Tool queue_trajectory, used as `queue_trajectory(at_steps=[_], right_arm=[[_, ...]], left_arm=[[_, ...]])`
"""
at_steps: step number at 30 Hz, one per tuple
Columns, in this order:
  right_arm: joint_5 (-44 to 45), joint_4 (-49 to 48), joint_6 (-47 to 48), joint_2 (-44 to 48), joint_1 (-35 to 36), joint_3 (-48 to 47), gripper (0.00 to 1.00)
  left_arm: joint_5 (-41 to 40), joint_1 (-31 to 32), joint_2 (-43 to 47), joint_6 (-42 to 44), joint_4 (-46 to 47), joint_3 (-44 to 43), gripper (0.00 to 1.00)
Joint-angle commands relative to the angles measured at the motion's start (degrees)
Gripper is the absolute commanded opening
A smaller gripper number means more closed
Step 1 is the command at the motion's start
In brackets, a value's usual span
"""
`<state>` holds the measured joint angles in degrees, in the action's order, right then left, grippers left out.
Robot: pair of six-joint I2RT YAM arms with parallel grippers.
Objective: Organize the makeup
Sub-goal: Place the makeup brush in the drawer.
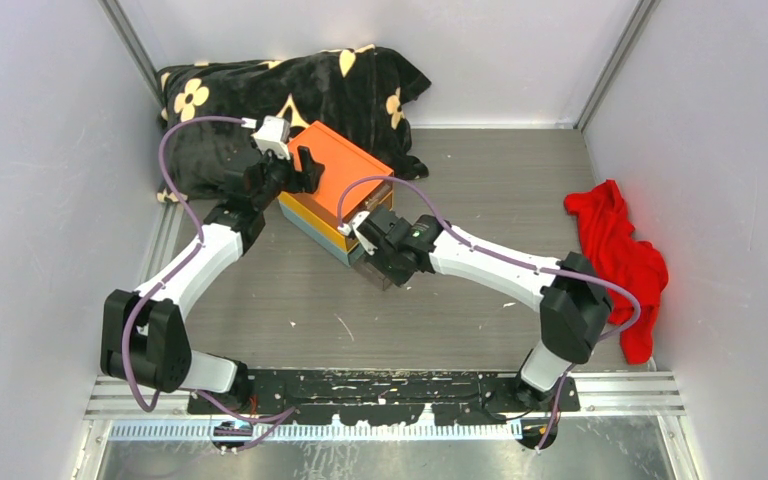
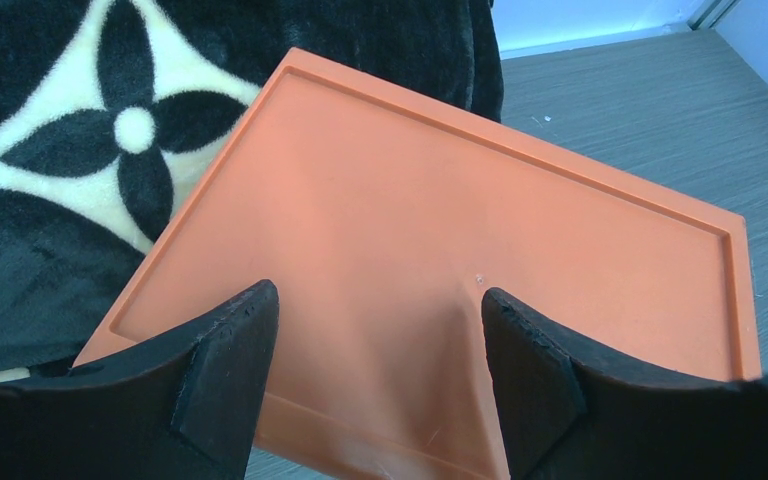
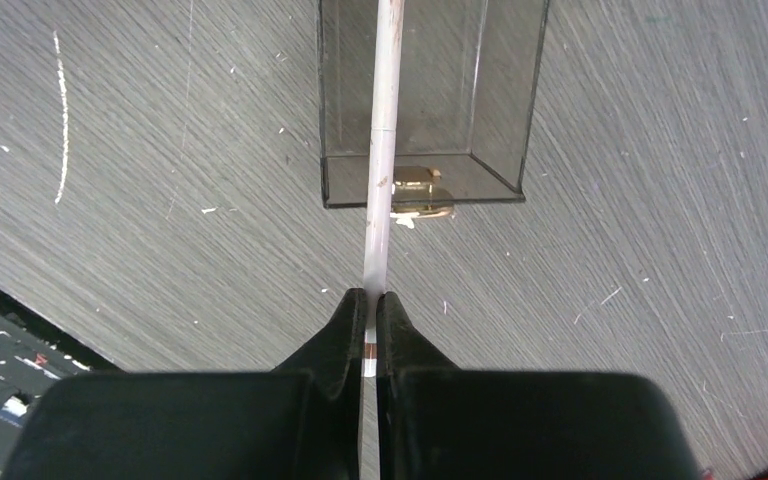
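Found the right fingers (image 3: 345, 335) pressed all but together, pinching a slim pale makeup stick (image 3: 375, 240) at its lower end — brown band just visible in the slit between the tips. Traced the stick upward from the pinch: across a strip of bare grey counter (image 3: 660, 250), over the front wall of a clear drawer (image 3: 505, 100), on into the drawer's interior, upper end cut off by the frame edge. Noted a gold handle (image 3: 422, 192) on that front wall, just beside the stick. Could not tell whether touching the drawer floor or held above it.

Found the left fingers (image 2: 230, 350) partly open with nothing gripped between them — only the flat top of the orange box (image 2: 440, 230) showing in the gap. Could not tell from the wrist view whether resting on the box top or hovering just over it. Placed them, from the overhead view, at the far-left end of the box, close against a black blanket with cream flowers (image 2: 50, 250).

Located the box toward the back left of the counter, drawer standing out from its near end beneath the right wrist. Logged a red cloth (image 1: 620, 250) crumpled by the right wall, well apart from the box. Saw white flecks and scratch marks scattered over the counter.
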<state>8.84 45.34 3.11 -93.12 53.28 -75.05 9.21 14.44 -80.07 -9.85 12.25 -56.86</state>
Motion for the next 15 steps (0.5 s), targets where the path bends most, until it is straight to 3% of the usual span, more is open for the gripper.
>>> queue_trajectory(at_steps=[1, 15], right_arm=[[0.10, -3.05, 1.21, -0.66, -0.10, -0.50, 0.07], [3.05, -6.06, 0.39, -5.07, -0.10, -3.13, 0.08]], left_arm=[[-0.69, -0.66, -1.12, -1.93, -13.13, 2.90, 0.75], [-0.59, -0.65, -1.14, -1.84, -13.13, 2.81, 0.75]])
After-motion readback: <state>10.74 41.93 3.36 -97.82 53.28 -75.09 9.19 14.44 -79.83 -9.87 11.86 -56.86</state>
